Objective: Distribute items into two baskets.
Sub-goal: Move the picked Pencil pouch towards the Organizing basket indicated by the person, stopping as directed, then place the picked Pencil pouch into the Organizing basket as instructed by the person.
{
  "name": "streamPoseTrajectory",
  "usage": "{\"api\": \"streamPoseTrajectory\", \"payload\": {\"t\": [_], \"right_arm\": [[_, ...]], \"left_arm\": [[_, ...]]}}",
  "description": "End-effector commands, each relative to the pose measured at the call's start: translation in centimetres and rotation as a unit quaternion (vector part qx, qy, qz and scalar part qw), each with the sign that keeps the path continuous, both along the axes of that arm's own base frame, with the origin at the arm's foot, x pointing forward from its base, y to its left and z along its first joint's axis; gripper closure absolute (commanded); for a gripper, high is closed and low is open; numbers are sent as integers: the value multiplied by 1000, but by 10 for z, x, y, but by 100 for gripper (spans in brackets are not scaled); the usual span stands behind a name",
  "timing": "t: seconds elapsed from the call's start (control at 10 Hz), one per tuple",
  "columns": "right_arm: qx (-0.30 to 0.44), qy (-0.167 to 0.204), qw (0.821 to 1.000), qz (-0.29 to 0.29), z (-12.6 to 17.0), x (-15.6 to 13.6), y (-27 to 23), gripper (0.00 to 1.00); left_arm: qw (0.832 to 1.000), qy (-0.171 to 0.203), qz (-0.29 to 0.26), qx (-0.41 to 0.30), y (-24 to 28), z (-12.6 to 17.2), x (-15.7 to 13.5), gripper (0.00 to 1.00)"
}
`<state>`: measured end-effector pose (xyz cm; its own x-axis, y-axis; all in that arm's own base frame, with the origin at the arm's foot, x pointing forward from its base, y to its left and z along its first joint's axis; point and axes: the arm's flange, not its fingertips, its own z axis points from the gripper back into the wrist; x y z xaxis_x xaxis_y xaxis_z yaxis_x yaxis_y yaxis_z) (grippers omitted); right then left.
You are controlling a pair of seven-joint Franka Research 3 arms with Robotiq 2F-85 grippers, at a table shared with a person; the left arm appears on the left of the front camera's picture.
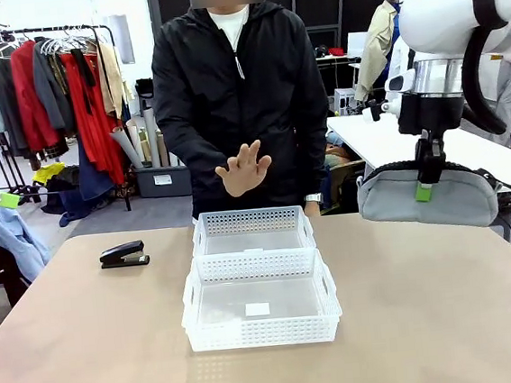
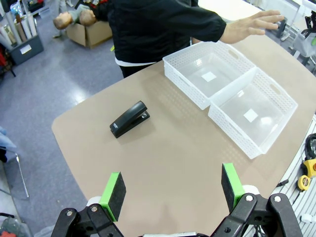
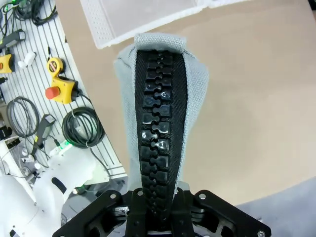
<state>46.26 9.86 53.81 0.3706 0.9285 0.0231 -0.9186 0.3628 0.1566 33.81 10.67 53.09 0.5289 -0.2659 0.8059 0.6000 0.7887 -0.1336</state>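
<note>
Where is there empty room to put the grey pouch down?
Both baskets are empty: the far basket and the near basket. The table is bare right of them, below the pouch in the right gripper, and along the near edge. The stapler lies left. The middle is crowded: the baskets touch, and the person's hand hovers beyond the far one.
</note>
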Motion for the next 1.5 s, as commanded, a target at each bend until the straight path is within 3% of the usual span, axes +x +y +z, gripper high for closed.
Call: {"api": "streamPoseTrajectory", "payload": {"t": [0.0,1.4], "right_arm": [[-4,3,1000,-1,8,4,0,100],[-4,3,1000,-1,8,4,0,100]], "left_arm": [[1000,-5,-5,-5,1,0,0,0],[1000,-5,-5,-5,1,0,0,0]]}}
